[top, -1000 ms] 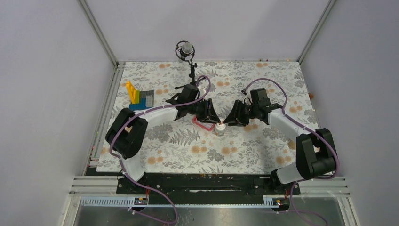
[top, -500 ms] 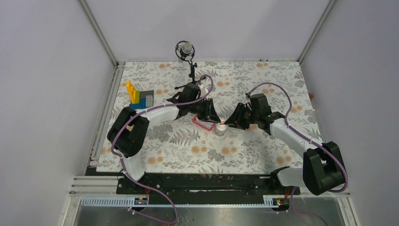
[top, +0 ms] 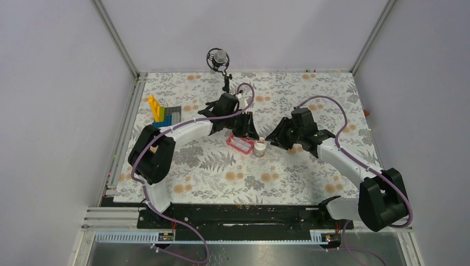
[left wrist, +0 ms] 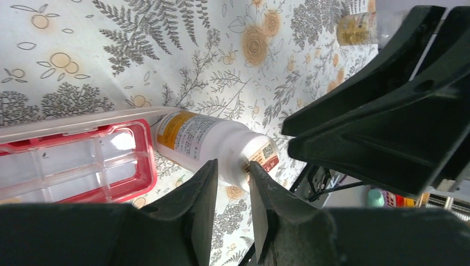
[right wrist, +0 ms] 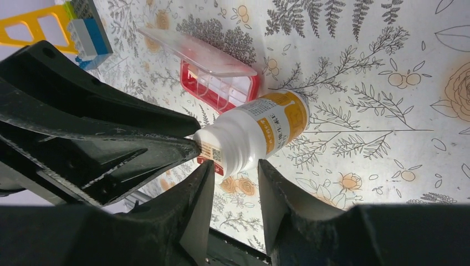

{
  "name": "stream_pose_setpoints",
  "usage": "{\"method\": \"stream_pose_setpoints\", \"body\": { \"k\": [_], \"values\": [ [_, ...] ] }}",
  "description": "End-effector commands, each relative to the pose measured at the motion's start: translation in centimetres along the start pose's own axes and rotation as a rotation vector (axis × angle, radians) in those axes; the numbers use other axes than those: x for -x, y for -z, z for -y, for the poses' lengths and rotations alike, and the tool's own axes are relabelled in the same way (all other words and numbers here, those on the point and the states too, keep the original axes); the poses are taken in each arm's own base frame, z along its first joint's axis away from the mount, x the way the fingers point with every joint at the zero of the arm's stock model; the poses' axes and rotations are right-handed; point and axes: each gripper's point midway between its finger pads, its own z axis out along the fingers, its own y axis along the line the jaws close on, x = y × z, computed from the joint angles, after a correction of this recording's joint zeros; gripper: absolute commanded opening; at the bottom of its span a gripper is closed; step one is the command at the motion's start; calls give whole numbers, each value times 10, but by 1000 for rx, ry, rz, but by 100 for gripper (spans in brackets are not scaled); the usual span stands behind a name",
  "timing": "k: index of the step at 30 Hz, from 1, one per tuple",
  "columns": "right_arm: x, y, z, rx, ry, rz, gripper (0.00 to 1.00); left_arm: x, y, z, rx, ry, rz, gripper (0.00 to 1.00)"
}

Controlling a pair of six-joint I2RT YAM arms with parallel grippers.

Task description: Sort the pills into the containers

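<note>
The white-capped orange-labelled bottle [top: 259, 148] stands on the flowered cloth beside the pink compartment box [top: 240, 144], whose clear lid is open. My left gripper [top: 247, 132] hovers just behind the box, with its jaws a little apart and empty. In the left wrist view the bottle [left wrist: 213, 143] and the box [left wrist: 77, 163] lie beyond the left gripper [left wrist: 231, 185]. My right gripper [top: 275, 136] is open and empty just right of the bottle. In the right wrist view the bottle [right wrist: 258, 132] has its cap at the mouth of the right gripper [right wrist: 235, 178]. A small clear yellowish bottle [left wrist: 359, 27] stands farther off. I can make out no pills.
A blue, yellow and grey toy-brick block [top: 163, 113] sits at the left rear; it also shows in the right wrist view [right wrist: 83, 30]. A black stand with a round head [top: 219, 60] rises at the back centre. Frame walls enclose the cloth on three sides.
Both grippers have barely moved and are still close to the bottle. The pink box, partly covered before, is now in plain view.
</note>
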Motion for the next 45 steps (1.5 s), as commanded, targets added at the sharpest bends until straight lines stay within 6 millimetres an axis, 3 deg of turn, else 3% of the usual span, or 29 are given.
{"method": "stream_pose_setpoints", "body": {
  "k": [1,10,14,20,23,27,36,41,45],
  "values": [
    [21,16,-26,28,0,81,43,20,7,-1,57,-64,55,30],
    [33,29,-44,38,0,102,50,27,25,6,82,-64,64,45],
    [48,45,-60,23,-7,140,53,49,38,14,99,-68,105,51],
    [55,69,-55,-73,-9,166,54,77,43,21,80,-86,98,53],
    [55,86,-49,-102,-10,189,56,91,37,34,10,-66,103,52],
    [52,101,-41,-113,-15,208,57,91,26,36,-2,-71,91,52],
    [55,117,-33,-125,-23,257,58,91,29,35,15,-80,101,52],
    [48,107,-41,-53,-28,205,60,87,56,40,73,-117,132,54],
    [43,101,-49,14,25,147,68,79,80,40,127,-135,181,56]
  ]
}}
